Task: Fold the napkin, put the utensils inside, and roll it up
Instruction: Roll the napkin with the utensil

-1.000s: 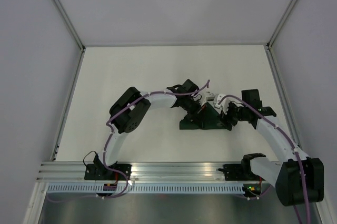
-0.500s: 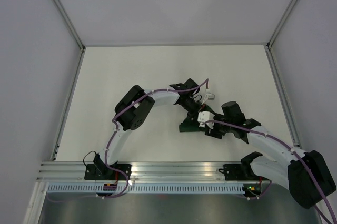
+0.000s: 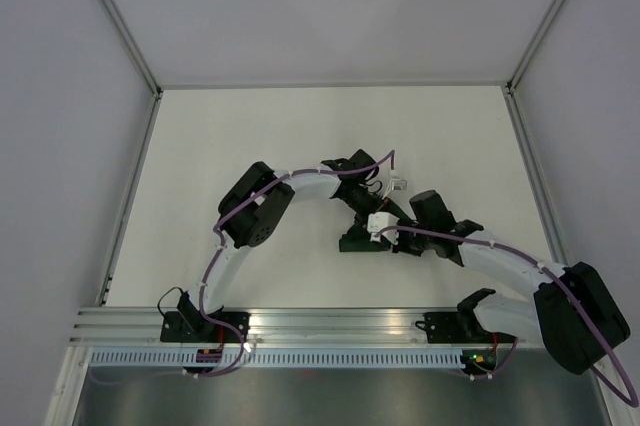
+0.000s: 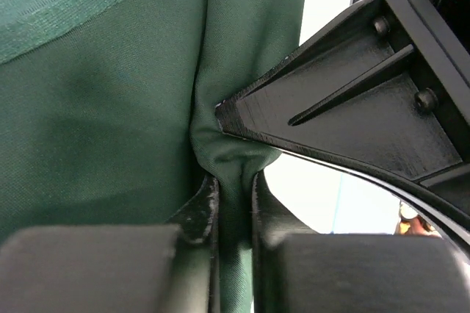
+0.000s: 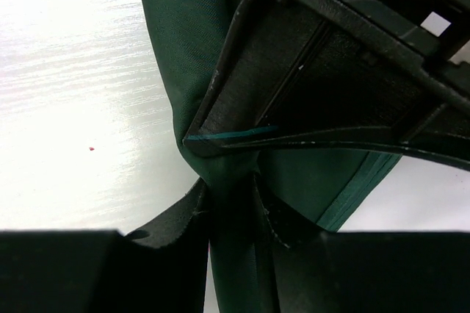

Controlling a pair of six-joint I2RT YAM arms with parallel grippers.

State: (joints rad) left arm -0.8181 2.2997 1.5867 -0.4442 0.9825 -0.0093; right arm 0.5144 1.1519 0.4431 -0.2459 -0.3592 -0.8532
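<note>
Closing on the napkin, my right gripper now has a ridge of green cloth pinched between its fingers. A second ago those jaws stood wide, off to the right of the bundle; the arm has since swung round to its near side and narrowed onto the fabric. My left gripper has not altered: it stays nipped tight on a thin gather of the same cloth.

Just past each pair of fingertips, the other gripper's black finger meets the same fold, so both grips sit almost touching on one bunched ridge. Beyond my left tips the napkin spreads away as a broad green face with a stitched hem at its far edge. It lies crumpled and small under both wrists, near the middle of the table.

Judgement: with two holds secured side by side, I am placed to draw the cloth out or lay a fold. The folding step is not finished.

Containers: none in view, near or far. No utensils are visible in any view, so nothing is inside the napkin as far as I can tell.
</note>
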